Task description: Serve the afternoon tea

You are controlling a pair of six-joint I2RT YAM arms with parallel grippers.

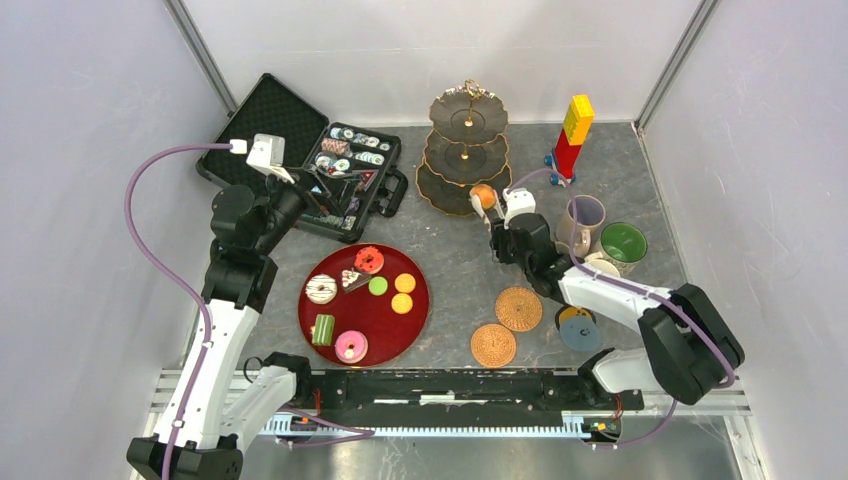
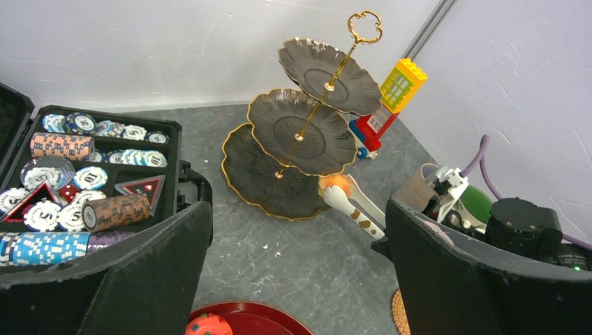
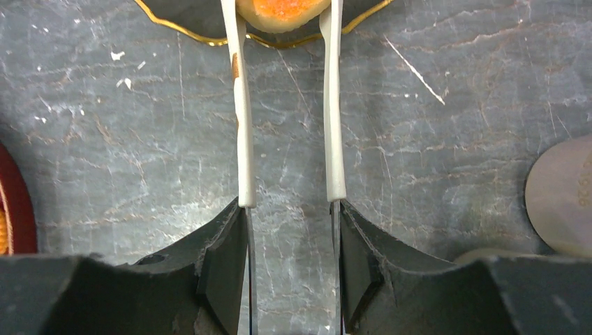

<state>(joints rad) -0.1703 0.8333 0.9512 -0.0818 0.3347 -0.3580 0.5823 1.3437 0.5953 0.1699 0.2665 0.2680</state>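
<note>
Top view: right of centre, the right claw (image 1: 502,222) is clamped on the tongs (image 1: 493,208), which pinch an orange sweet (image 1: 482,195) at the bottom rim of the stand (image 1: 440,192). A forward push could shove the stand. The lilac mug (image 1: 585,220) just right leaves little swing room.

Left wrist view: the left claw (image 2: 297,223) gapes wide, empty, above the table (image 2: 279,251).

Right wrist view: at the top edge only the tong tips hold the sweet, so it may slip.
</note>
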